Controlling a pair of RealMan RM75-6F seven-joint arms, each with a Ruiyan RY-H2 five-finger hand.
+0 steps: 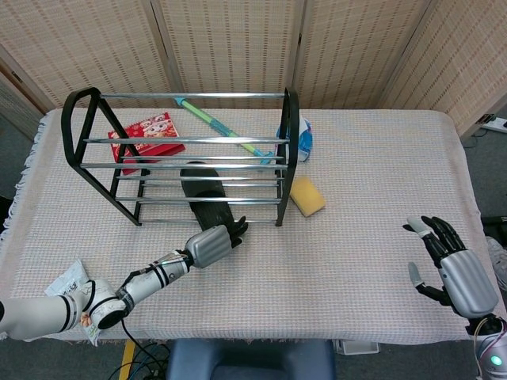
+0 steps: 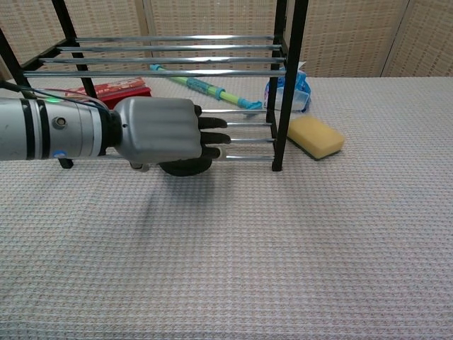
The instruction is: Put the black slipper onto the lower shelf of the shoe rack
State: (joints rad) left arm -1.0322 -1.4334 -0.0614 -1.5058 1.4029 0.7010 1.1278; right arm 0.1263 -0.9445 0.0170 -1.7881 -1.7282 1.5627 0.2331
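Head view: black slipper [image 1: 207, 198] on lower shelf; left robot hand [image 1: 214, 241] spread, just before toe.

Left arm enters from lower left of the head view, forearm angled up toward frame centre, wrist straight. Left hand [image 1: 212, 244] sits just below centre, back of hand up, fingers [image 1: 236, 232] extended forward and slightly apart, holding nothing. Chest view: left hand [image 2: 164, 134] fills left-centre, forearm coming in horizontally from the left edge, dark fingers [image 2: 212, 136] pointing right, roughly level. Right hand [image 1: 455, 273] in lower right corner of the head view, back of hand up, fingers spread and loosely curved, empty. Right hand absent from chest view.
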